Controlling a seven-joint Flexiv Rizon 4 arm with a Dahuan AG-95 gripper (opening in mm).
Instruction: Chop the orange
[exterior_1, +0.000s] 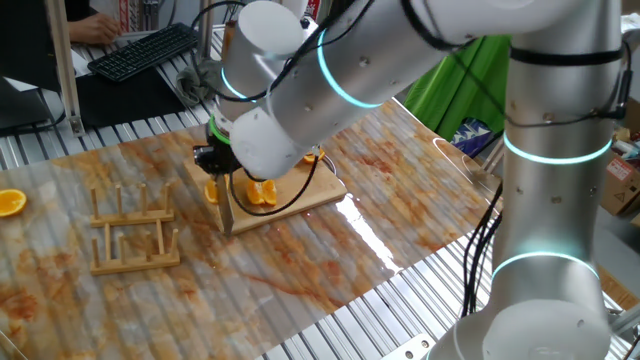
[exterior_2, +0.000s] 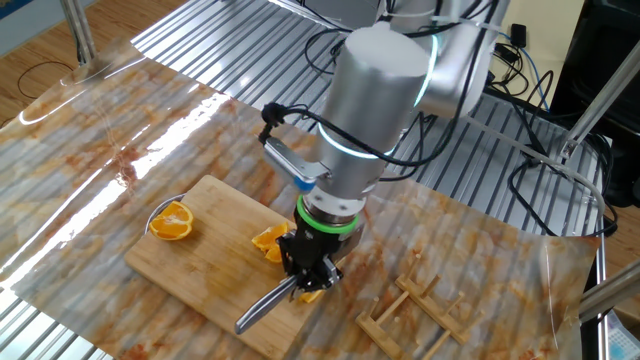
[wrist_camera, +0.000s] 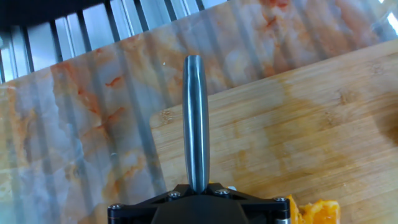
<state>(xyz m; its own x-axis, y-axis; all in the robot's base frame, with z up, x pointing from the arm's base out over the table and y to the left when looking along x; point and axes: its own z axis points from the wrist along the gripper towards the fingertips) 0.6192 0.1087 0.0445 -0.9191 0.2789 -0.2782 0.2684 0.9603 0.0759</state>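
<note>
Your gripper (exterior_2: 311, 272) pinches the knife (exterior_2: 262, 306) tight between its jaws, right over the orange (exterior_2: 270, 242) pieces on the board (exterior_2: 205, 265).

One fixed view looks down from a raised spot just beyond the arm's base, with the arm close in front and the wooden board (exterior_1: 300, 190) in mid-distance. The other fixed view faces the table from the opposite side, higher and nearer the board (exterior_2: 215, 255). The hand view looks steeply down from very close along a metal handle (wrist_camera: 195, 121). All three views share the board (wrist_camera: 298, 134).
</note>
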